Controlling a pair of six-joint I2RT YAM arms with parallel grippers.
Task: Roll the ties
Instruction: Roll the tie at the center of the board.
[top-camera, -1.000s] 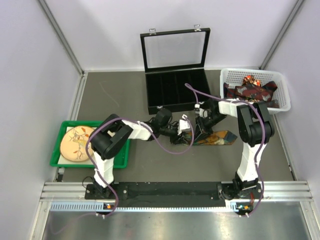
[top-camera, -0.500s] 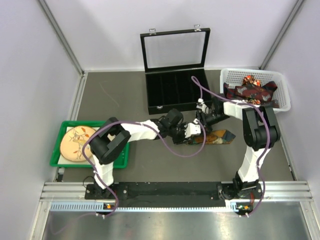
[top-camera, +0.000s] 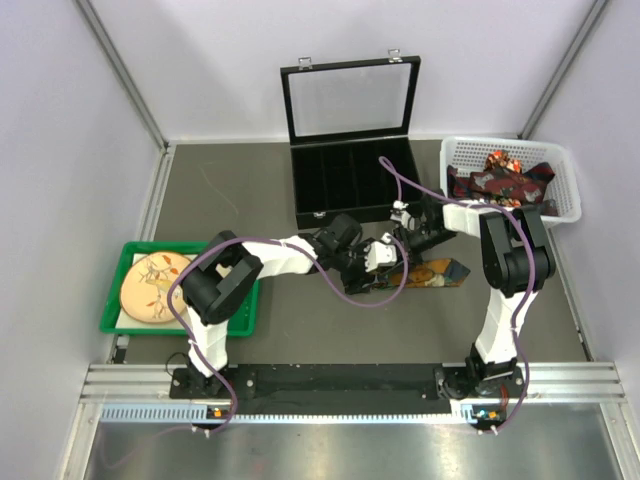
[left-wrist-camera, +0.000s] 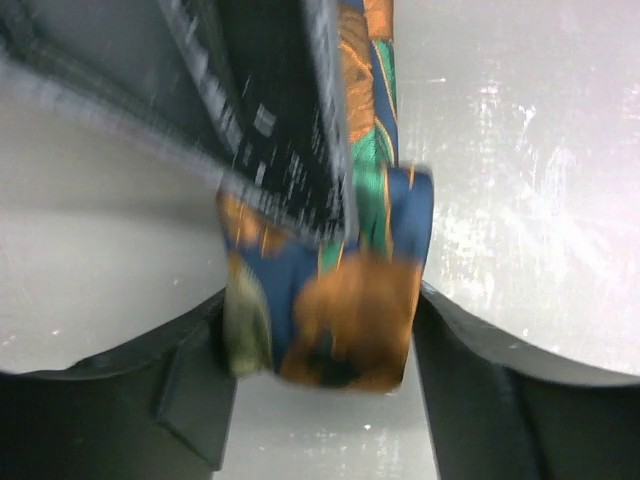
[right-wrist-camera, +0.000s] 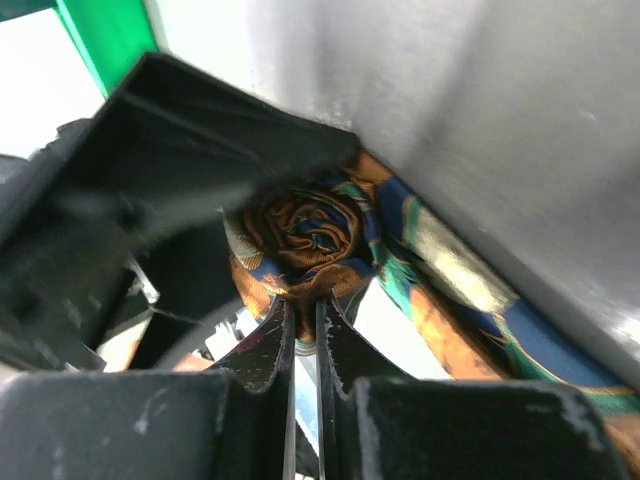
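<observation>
Rolling tie (right-wrist-camera: 305, 235), half hidden between two claws!
Silky orange-blue-green coil sits between the left gripper's (left-wrist-camera: 320, 345) spread fingers; the right gripper (right-wrist-camera: 302, 345), jaws pinched nearly together, nips its lower edge. Its tail is in view.

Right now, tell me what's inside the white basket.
The white basket holds a heap of dark red patterned ties. How many ties, and anything beneath them, cannot be seen; the fabric covers the bottom.

One tie (top-camera: 432, 273) on table, several ties (top-camera: 500, 180) in one basket (top-camera: 562, 160), one black case (top-camera: 352, 185), one green tray (top-camera: 112, 300)
</observation>
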